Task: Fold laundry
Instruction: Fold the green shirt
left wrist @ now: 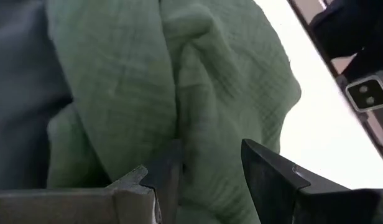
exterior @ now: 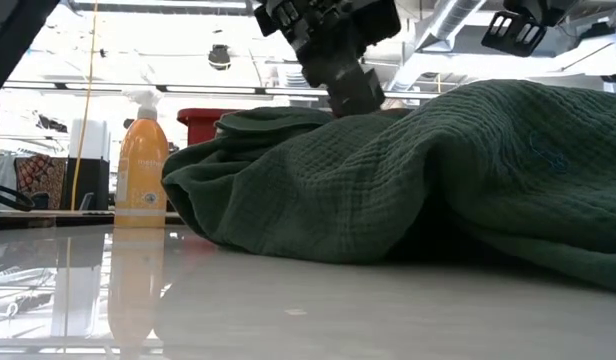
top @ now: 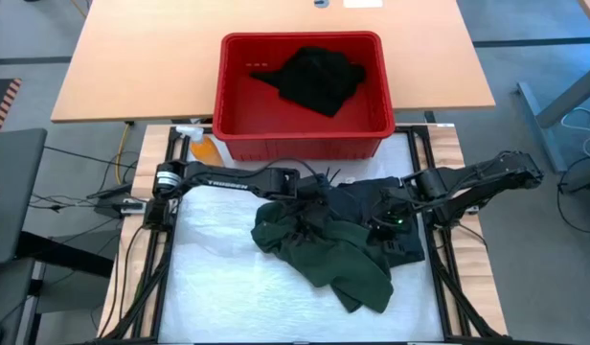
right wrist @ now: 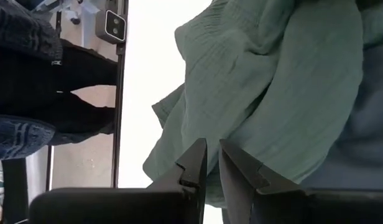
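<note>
A: Working the green shirt point(top: 324, 254), crumpled at table centre, dark garment point(top: 372, 201) under it toward 1 o'clock. Left gripper point(top: 309, 196) at shirt's 11 o'clock, fingers point(left wrist: 272, 177) parted around a fold.

B: Right gripper point(top: 386, 218) at 3 o'clock, nearly closed; grip unclear. Black garment point(top: 319, 77) waits in red basket point(top: 233, 96).

A: Advice: pinch one layer, lift, spread flat.
</note>
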